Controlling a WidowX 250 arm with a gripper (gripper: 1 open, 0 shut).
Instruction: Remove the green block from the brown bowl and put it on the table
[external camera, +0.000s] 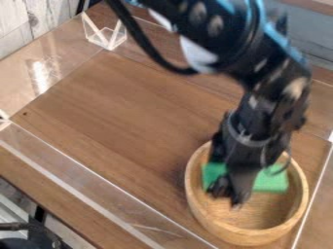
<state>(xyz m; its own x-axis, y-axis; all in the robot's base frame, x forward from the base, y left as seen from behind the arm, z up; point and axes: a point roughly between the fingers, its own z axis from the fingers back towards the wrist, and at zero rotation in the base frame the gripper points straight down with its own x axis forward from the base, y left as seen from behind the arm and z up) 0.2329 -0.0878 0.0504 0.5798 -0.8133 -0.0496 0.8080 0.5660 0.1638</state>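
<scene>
The brown bowl (pixel 205 212) sits on the table (pixel 117 117) at the lower right. Inside it lies the green block (pixel 271 182), showing on both sides of the fingers. My gripper (pixel 235 187) points straight down into the bowl, its dark fingers straddling the block's middle and closed on it. The picture is blurred, so the fingertips are hard to make out. The block is still within the bowl's rim, and its middle is hidden behind the gripper.
Clear acrylic walls (pixel 72 190) edge the table along the front and left. A small clear stand (pixel 104 37) sits at the back left corner. The black arm (pixel 228 44) reaches in from the top over the right half.
</scene>
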